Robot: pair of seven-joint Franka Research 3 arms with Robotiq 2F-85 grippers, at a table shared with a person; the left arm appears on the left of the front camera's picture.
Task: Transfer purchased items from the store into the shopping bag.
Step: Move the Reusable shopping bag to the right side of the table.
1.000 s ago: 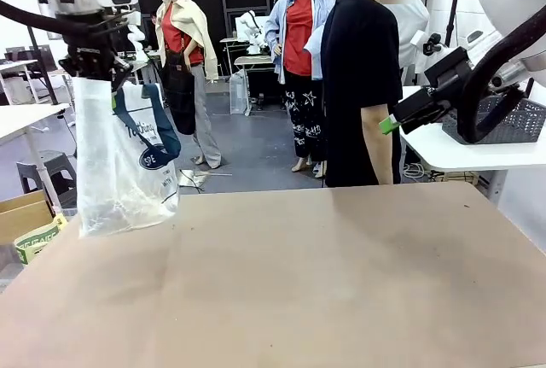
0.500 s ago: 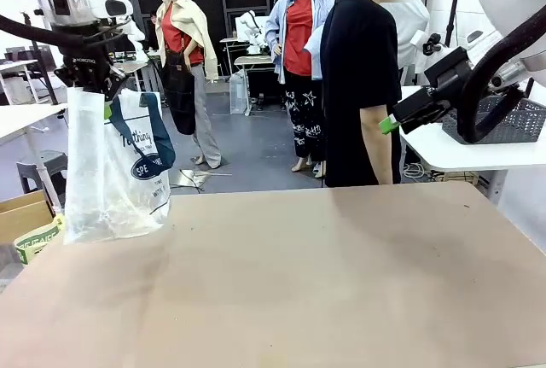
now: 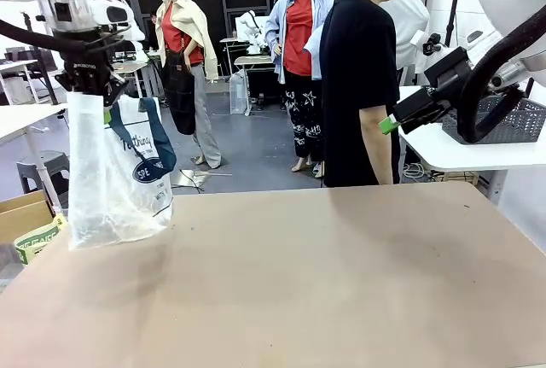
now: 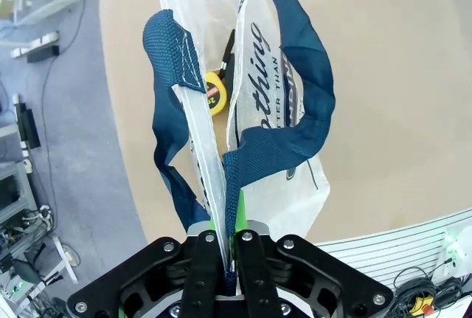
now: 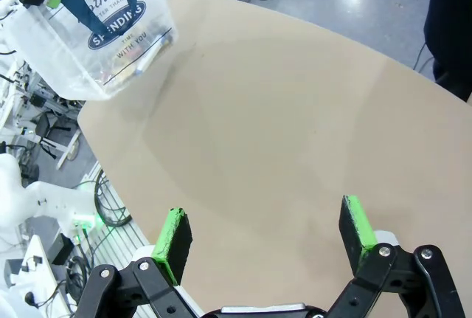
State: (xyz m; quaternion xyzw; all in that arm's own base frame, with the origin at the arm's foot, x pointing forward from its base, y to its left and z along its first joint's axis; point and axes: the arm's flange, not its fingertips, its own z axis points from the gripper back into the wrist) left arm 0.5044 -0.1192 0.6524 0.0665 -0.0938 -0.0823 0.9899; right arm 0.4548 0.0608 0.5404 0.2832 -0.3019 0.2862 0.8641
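Note:
The translucent shopping bag [image 3: 115,172] with navy handles and lettering hangs over the table's left edge from my left gripper [image 3: 92,88]. In the left wrist view that gripper [image 4: 225,259] is shut on the bag's top edge beside a navy strap [image 4: 284,141]. A small yellow item [image 4: 214,91] shows inside the bag [image 4: 214,8]. Through the bag's side [image 5: 96,30] in the right wrist view I see dark bits near its bottom; I cannot make out the brown pack. My right gripper [image 5: 265,228] is open and holds nothing, high over the table at the right [image 3: 388,123]. The grey lattice basket [image 3: 525,120] stands behind it.
The basket rests on a white side table [image 3: 461,154] to the right. A person in a black shirt [image 3: 363,78] stands at the far edge. A cardboard box [image 3: 26,214] sits on the floor at the left. The brown tabletop [image 3: 299,283] is bare.
The left gripper and the hanging bag have moved down a little, and the bag has swung and turned slightly. The right arm has not moved.

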